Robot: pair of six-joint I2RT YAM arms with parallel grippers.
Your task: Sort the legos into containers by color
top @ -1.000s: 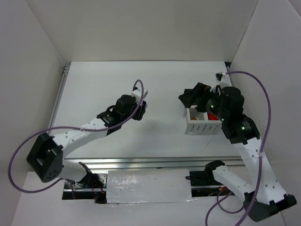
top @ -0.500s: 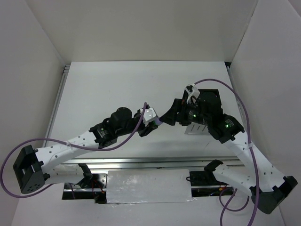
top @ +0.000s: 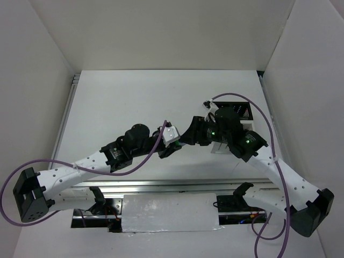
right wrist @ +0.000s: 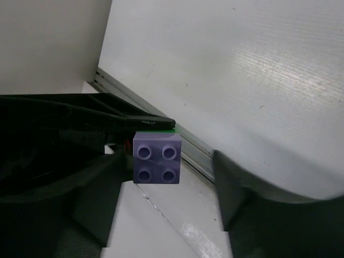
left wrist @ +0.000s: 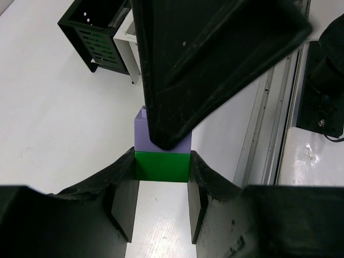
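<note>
1. The left hand (left wrist: 161, 173) is clamped on a lego pair (left wrist: 162, 155). Its two fingers (left wrist: 124, 200) press the sides of the green brick (left wrist: 161, 167), and the lavender brick (left wrist: 156, 141) sits on top of it.
2. The pair is held up over the counter (top: 118, 102), near its middle and to the left of the containers.
3. The right hand (right wrist: 167, 164) meets the left one there, with its fingers apart on either side of the lavender brick. In the right wrist view one finger is just beside the brick and the other stands clear of it.
4. The lavender brick's four studs face the right wrist camera, and a thin green edge shows behind it.
5. In the left wrist view a right-hand finger (left wrist: 204, 59) overlaps the upper part of the lavender brick.
6. The black container (left wrist: 97, 32) and the white container (left wrist: 130, 51) stand joined on the counter beyond the pair, well apart from it.
</note>
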